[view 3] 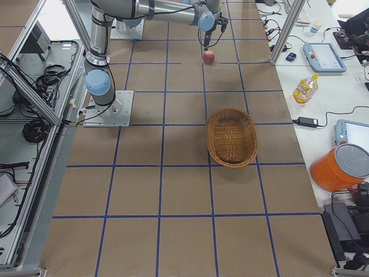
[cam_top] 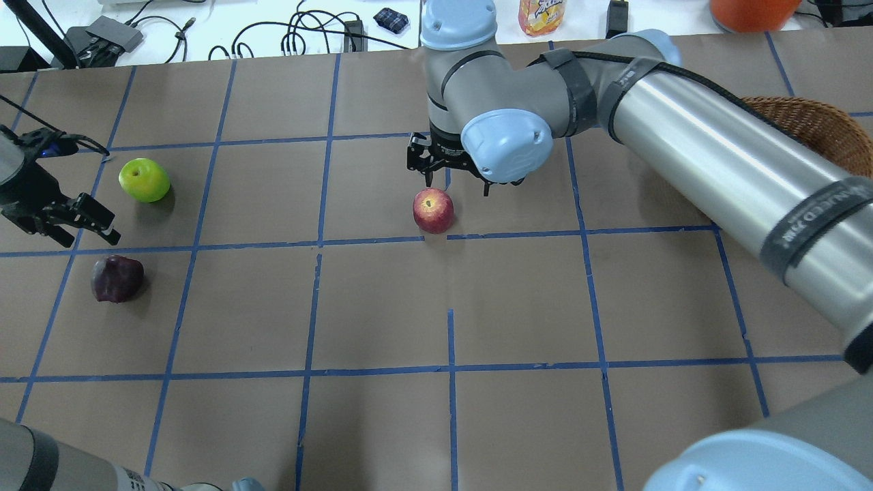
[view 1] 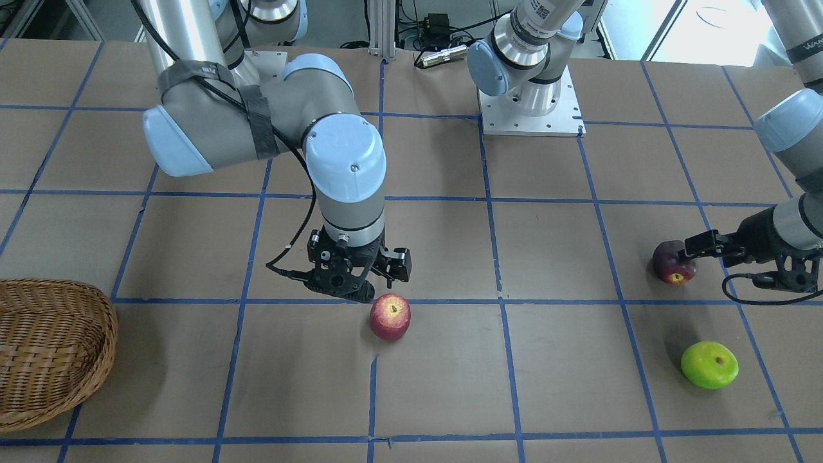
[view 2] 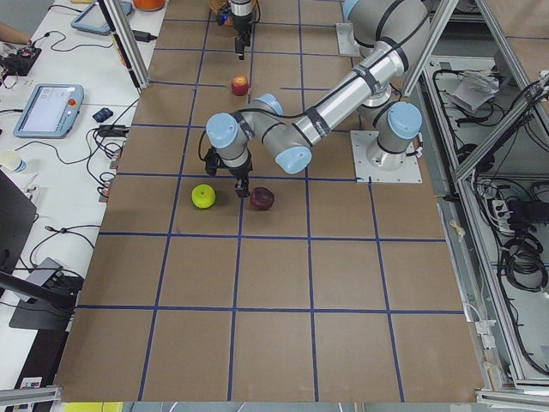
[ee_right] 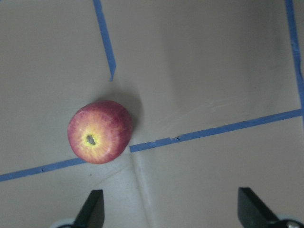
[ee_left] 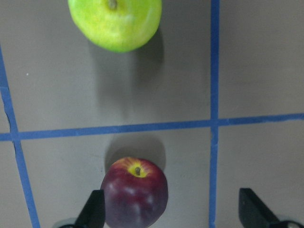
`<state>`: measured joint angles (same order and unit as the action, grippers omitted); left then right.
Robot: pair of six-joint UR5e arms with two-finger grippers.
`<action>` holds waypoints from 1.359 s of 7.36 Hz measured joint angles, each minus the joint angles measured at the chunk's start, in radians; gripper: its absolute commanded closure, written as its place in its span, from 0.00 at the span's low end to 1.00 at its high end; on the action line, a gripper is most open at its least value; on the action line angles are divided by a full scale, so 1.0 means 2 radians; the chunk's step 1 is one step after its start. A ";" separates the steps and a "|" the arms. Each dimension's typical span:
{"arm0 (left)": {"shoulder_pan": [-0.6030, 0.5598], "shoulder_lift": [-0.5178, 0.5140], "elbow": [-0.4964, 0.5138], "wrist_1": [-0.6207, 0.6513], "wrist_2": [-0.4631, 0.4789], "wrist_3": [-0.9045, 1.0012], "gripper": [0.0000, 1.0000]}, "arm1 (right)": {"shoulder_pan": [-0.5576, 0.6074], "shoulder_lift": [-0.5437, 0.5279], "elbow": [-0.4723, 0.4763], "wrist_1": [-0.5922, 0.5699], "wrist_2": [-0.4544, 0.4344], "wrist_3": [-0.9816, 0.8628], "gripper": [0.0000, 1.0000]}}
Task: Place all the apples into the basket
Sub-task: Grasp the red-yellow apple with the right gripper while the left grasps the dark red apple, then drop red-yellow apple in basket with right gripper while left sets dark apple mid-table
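Observation:
The red apple point(view 1: 390, 316) lies mid-table; in the right wrist view point(ee_right: 99, 132) it sits ahead and left of the open fingers. My right gripper point(view 1: 370, 280) hovers open just beside it and is empty. The maroon apple point(cam_top: 117, 278) and the green apple point(cam_top: 144, 180) lie at the left end. My left gripper point(cam_top: 89, 239) is open above the table between them. In the left wrist view the maroon apple point(ee_left: 135, 192) sits between the two fingertips, close to one. The wicker basket point(view 1: 38, 360) stands empty at the right end.
Blue tape lines grid the brown table. A drink bottle point(cam_top: 542, 15), an orange jug point(cam_top: 750, 10) and cables point(cam_top: 300, 37) lie on the white bench past the far edge. The right arm's long link point(cam_top: 716, 157) passes in front of the basket point(cam_top: 811, 129).

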<state>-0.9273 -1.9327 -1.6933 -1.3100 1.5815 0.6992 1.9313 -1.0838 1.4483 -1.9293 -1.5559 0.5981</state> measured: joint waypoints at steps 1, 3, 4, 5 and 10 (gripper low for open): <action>0.010 -0.005 -0.010 0.003 0.001 0.007 0.00 | 0.008 0.021 -0.006 -0.015 0.002 0.008 0.00; 0.016 -0.016 -0.020 0.007 0.000 0.001 0.00 | 0.015 0.044 -0.009 -0.035 0.009 0.010 0.00; 0.017 -0.023 -0.025 0.011 -0.002 -0.004 0.00 | 0.015 0.051 -0.009 -0.040 0.010 0.009 0.00; 0.017 -0.031 -0.031 0.025 -0.003 -0.006 0.08 | 0.015 0.058 -0.009 -0.044 0.010 0.007 0.00; 0.012 -0.020 -0.032 0.017 -0.028 -0.046 0.99 | 0.015 0.093 -0.009 -0.078 0.023 0.006 0.83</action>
<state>-0.9041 -1.9721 -1.7576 -1.2764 1.5262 0.6074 1.9620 -0.8984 1.4298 -2.0849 -1.5091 0.6101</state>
